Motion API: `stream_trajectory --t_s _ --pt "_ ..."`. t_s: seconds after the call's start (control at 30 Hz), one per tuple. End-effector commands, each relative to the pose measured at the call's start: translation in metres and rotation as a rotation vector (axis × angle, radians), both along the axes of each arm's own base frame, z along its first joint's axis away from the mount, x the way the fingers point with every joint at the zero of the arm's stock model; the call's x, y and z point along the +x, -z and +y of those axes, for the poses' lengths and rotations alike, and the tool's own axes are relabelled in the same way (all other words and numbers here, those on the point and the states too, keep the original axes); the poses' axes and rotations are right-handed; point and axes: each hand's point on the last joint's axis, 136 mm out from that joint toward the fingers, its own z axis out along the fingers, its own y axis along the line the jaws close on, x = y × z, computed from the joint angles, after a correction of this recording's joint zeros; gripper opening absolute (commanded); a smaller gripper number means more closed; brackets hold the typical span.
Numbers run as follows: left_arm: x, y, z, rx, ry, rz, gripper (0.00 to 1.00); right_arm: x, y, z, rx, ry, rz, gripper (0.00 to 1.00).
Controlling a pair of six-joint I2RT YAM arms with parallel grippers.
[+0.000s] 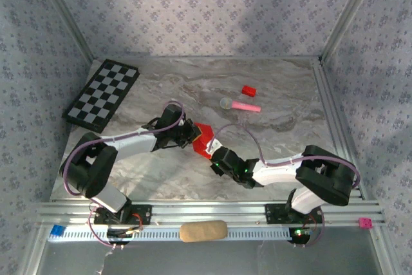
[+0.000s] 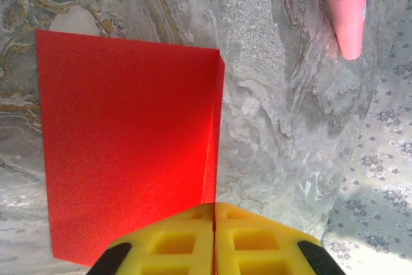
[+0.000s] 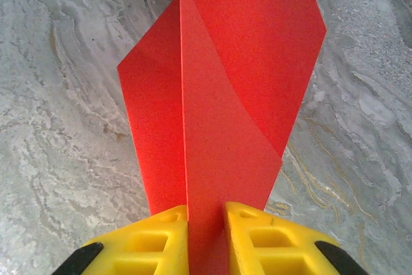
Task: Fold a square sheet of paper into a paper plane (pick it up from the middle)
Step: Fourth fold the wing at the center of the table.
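Paper (image 1: pixel 202 134) at mid-table, pinched from one side. Left gripper (image 1: pixel 188 134) clamped shut on one edge; right gripper (image 1: pixel 214 154) still part open around the opposite end, nothing but the thin sheet between its pads. One hold so far, the second probably meant against sagging and twisting in so limp a sheet.

From the left wrist: yellow fingers (image 2: pixel 174 244) pressed together exactly on a fold line, a broad red panel spreading to the left, a narrow second layer showing along the crease. Likely gripped there to keep the fold from springing open and to give the other arm a fixed line to work against.

From the right wrist: sheet running straight out from between the fingers (image 3: pixel 264 243), doubled, one layer curving diagonally across the other. Looks like a flap partway over, not yet flattened. Contact with the table (image 1: pixel 290 127): impossible to tell.

Judged stage: early folds in, no pointed nose yet. Next need: flap laid flat and pressed, without loosening the left hold.

Stick (image 1: pixel 244 105), block (image 1: pixel 249 91) and checkerboard (image 1: pixel 102 93) well apart from the work, out of the arms' way.
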Motion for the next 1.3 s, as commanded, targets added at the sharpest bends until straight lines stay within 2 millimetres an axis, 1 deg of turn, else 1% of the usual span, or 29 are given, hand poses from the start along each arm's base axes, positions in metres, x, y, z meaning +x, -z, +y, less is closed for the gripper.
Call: stream_trajectory --t_s 0.0,0.4,0.47,0.53,0.57,0.63,0.73,0.77,0.97,1.17,1.27 --pt "-0.001 -0.002 0.002 -0.009 -0.011 0.01 0.1 0.004 0.002 -0.002 -0.008 0.029 0.003 0.22" --pt "-0.001 -0.002 0.003 -0.008 -0.014 0.014 0.1 0.004 0.0 0.003 0.02 0.025 0.007 0.16" --pt "-0.001 -0.002 0.003 -0.009 -0.016 0.012 0.12 0.005 0.0 0.003 0.029 0.027 0.014 0.11" --pt "-0.001 -0.003 0.003 -0.009 -0.015 0.01 0.15 0.005 -0.001 0.003 0.045 0.032 0.023 0.09" --pt "-0.001 -0.003 0.004 -0.009 -0.017 0.008 0.19 0.005 0.0 0.003 0.055 0.036 0.034 0.08" --pt "0.0 -0.005 0.006 -0.006 -0.023 -0.003 0.32 0.004 0.002 0.004 0.083 0.039 0.059 0.07" --pt "0.001 -0.011 0.01 -0.002 -0.036 -0.024 0.48 0.003 0.003 0.006 0.12 0.038 0.091 0.06" --pt "0.002 -0.013 0.012 0.001 -0.041 -0.033 0.51 0.002 0.004 0.006 0.13 0.032 0.101 0.06" --pt "0.004 -0.02 0.025 0.037 -0.065 -0.065 0.54 0.001 0.005 0.01 0.215 0.02 0.18 0.06" --pt "0.004 -0.02 0.03 0.049 -0.075 -0.065 0.54 0.002 0.012 0.009 0.255 0.05 0.243 0.05" --pt "0.003 -0.018 0.031 0.05 -0.076 -0.057 0.52 0.002 0.013 0.012 0.296 0.06 0.274 0.04"
